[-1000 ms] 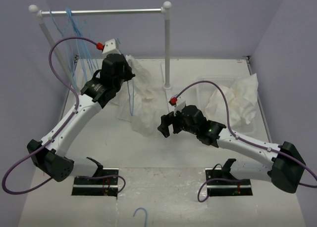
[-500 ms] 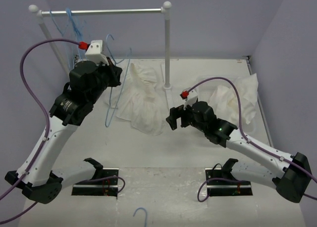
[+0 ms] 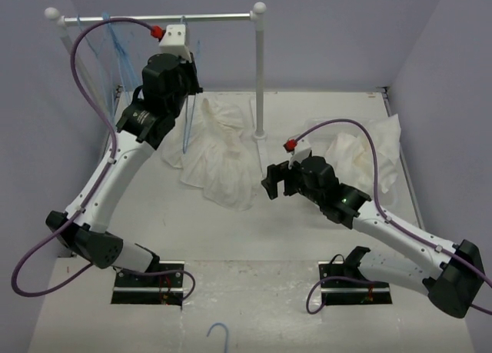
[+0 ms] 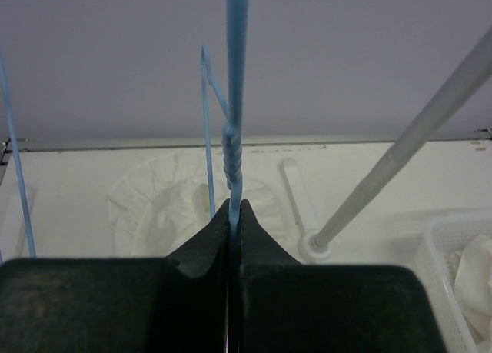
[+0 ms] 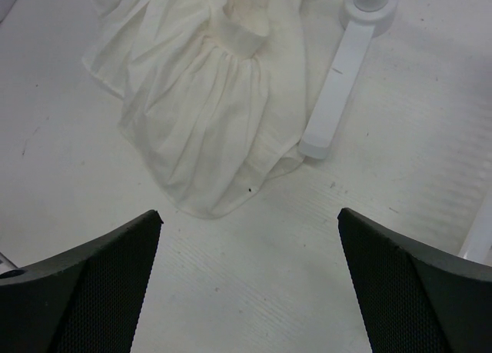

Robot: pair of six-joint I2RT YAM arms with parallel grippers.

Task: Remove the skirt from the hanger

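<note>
The white ruffled skirt (image 3: 219, 157) lies spread on the table, apart from the hanger; it also shows in the right wrist view (image 5: 204, 114) and the left wrist view (image 4: 165, 207). My left gripper (image 3: 190, 82) is raised close under the silver rail and is shut on the light-blue hanger (image 3: 187, 126). In the left wrist view the jaws pinch the hanger's wire (image 4: 235, 99) just below its twisted neck. My right gripper (image 3: 273, 180) is open and empty, low over the table just right of the skirt's hem, its midpoint over bare table (image 5: 250, 280).
The silver rail (image 3: 200, 17) on white posts (image 3: 259, 76) spans the back; its foot (image 5: 338, 99) lies beside the skirt. Several other blue hangers (image 3: 115, 45) hang at the rail's left end. A clear basket with white fabric (image 3: 369, 161) sits right. A loose blue hook (image 3: 219, 334) lies near.
My left arm has swung up with the hanger, to just under the rail. The skirt has come off it and stays on the table. The right gripper barely moved.
</note>
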